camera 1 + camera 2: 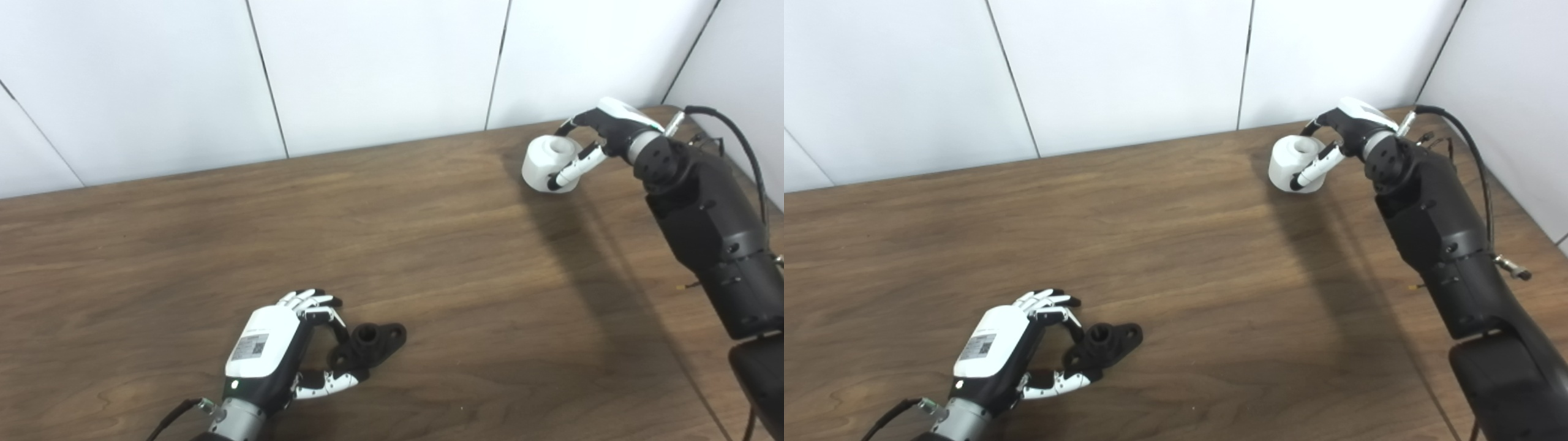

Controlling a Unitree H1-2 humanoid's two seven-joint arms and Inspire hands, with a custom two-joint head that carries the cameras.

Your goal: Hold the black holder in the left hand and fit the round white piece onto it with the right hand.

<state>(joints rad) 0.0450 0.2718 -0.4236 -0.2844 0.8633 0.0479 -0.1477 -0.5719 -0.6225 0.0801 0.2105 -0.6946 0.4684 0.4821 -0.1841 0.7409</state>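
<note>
Nearest the camera, the left hand [269,352] lay low on the wooden table [429,257], its fingers and thumb curled around one end of the black holder [369,345], which rested flat on the wood with its socket facing up. Far across at the table's back right corner, the right hand [603,138] was closed around the round white piece [547,162], thumb across its front, apparently just off the tabletop.

Two side-by-side head cameras look down on the same table [429,257].
</note>
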